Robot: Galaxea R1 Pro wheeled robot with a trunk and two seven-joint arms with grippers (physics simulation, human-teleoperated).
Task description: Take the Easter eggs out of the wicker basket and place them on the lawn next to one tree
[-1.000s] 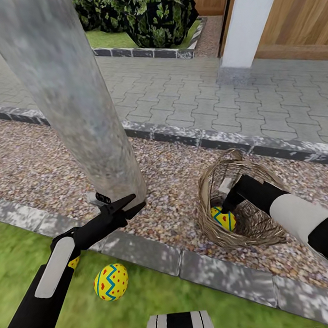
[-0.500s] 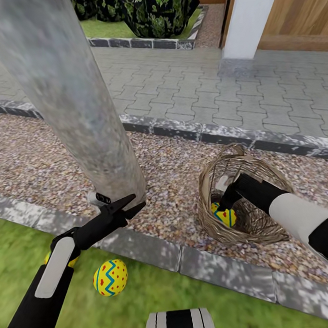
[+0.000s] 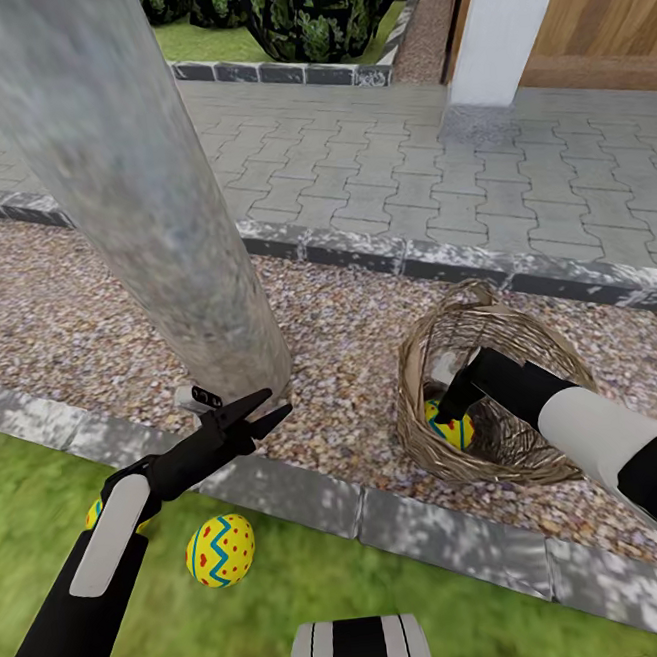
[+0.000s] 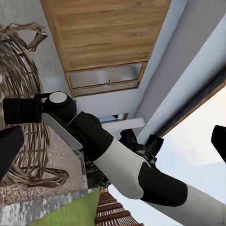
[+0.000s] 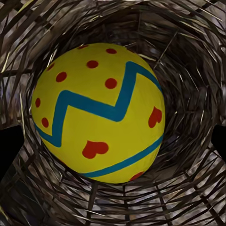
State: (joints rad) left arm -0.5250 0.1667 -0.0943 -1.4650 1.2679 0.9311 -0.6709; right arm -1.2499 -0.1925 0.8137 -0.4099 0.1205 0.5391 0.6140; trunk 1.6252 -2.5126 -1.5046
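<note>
Right gripper (image 3: pixel 454 404): inside wicker basket (image 3: pixel 527 455) — jaws apart around last egg (image 5: pixel 98 112), ready for extraction.
Left gripper (image 3: pixel 274 406): parted, empty — idle beside the tree (image 3: pixel 146 205).

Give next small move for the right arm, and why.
Probably close the right gripper on the last egg. It is inside the wicker basket, on the gravel; the egg lies dead ahead in the wrist view, between the jaws. Two eggs already lie on the lawn by the tree.

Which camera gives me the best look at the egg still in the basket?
The right wrist view: the egg sits close and unobstructed. In the head view it is small, behind the right gripper.
</note>
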